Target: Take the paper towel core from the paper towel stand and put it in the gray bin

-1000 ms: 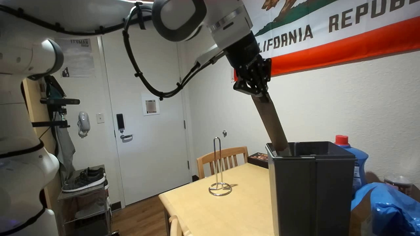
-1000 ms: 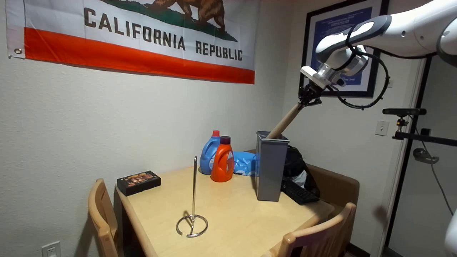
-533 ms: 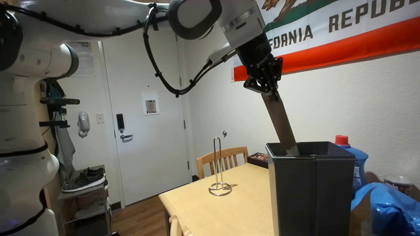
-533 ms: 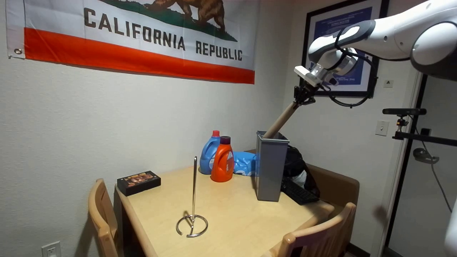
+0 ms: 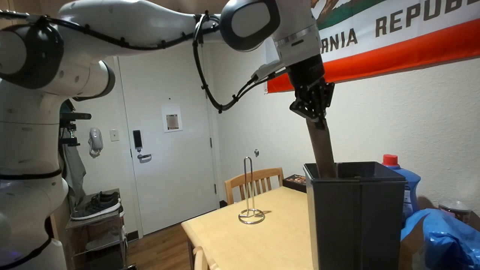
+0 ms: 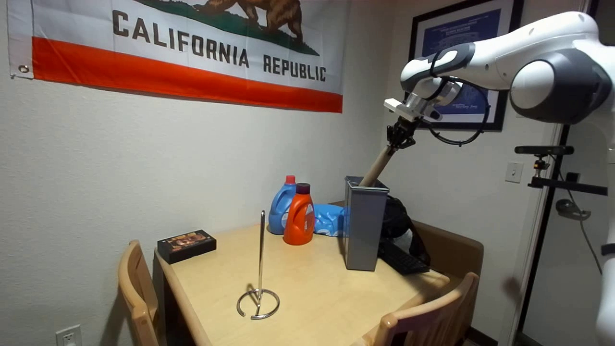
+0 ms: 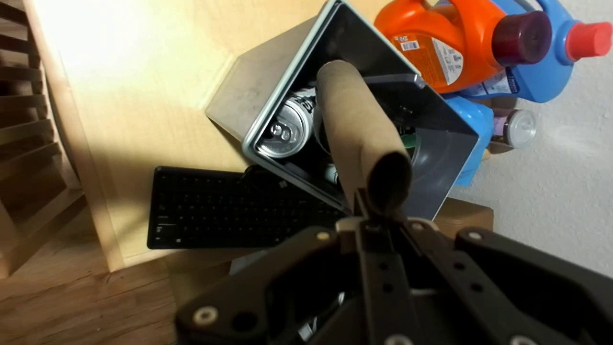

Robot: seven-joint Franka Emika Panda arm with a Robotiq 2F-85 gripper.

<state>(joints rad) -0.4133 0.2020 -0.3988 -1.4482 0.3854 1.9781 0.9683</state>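
My claw (image 5: pixel 320 123), right of centre in an exterior view, grips the top of the tube (image 5: pixel 321 150), which slants into the bin (image 5: pixel 356 221) at lower right.

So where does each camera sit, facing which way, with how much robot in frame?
An exterior view: near the bin, looking past it to the door; arm and tool show, from frame left.
An exterior view: near the stand, looking across the table to the bin; arm and tool show, from frame right.
Wrist view: at the tool, looking down along it into the bin; tool only.
Both exterior views share core, stand, bin and flag.
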